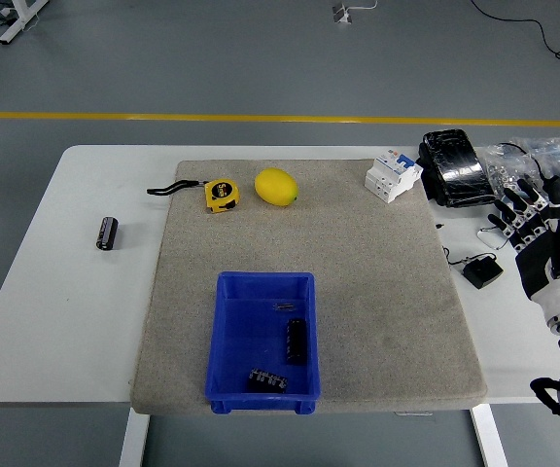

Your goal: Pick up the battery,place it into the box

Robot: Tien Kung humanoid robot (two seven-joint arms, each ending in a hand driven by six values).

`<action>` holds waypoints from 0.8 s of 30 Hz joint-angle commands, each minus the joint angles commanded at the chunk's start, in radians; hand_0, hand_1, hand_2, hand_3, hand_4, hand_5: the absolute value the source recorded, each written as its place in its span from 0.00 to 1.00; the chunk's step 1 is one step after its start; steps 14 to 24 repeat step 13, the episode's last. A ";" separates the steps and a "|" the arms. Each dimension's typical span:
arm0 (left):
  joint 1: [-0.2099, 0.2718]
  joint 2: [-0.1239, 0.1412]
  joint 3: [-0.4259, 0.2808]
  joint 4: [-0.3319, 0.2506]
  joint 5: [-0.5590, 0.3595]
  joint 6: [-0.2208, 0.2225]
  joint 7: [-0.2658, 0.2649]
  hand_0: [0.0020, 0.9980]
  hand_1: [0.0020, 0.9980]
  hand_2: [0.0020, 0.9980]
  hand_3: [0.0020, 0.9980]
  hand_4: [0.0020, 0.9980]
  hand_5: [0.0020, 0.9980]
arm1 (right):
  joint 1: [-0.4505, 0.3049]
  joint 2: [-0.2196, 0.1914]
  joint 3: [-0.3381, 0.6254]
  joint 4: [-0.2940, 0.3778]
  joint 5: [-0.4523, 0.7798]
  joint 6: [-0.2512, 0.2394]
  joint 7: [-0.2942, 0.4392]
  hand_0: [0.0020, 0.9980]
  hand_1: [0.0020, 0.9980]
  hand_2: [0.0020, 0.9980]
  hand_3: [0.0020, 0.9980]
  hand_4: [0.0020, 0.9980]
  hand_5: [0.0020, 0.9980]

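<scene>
The right robot hand (pixel 536 230), fingers spread and empty, is hovering far right of the battery (pixel 107 233); it is not crossing over the blue box (pixel 220 336).

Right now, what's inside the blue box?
Blue box holds two black ridged parts and a small grey piece. No battery inside; nothing looks covered.

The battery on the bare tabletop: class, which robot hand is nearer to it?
Only the right hand shows, far across the table from the battery at the left. The left hand is out of view.
</scene>
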 joint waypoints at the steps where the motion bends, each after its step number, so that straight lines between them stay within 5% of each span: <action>1: 0.000 -0.001 0.002 0.000 -0.004 0.001 -0.001 0.70 0.67 0.71 0.62 0.64 0.66 | 0.000 0.000 0.001 0.001 -0.009 0.000 -0.002 0.81 0.82 0.84 0.86 1.00 0.92; 24: -0.004 -0.006 0.025 0.002 -0.043 0.011 -0.014 0.70 0.67 0.71 0.62 0.64 0.67 | 0.003 0.002 -0.004 0.008 -0.027 0.000 -0.012 0.89 0.84 0.85 0.93 1.00 0.93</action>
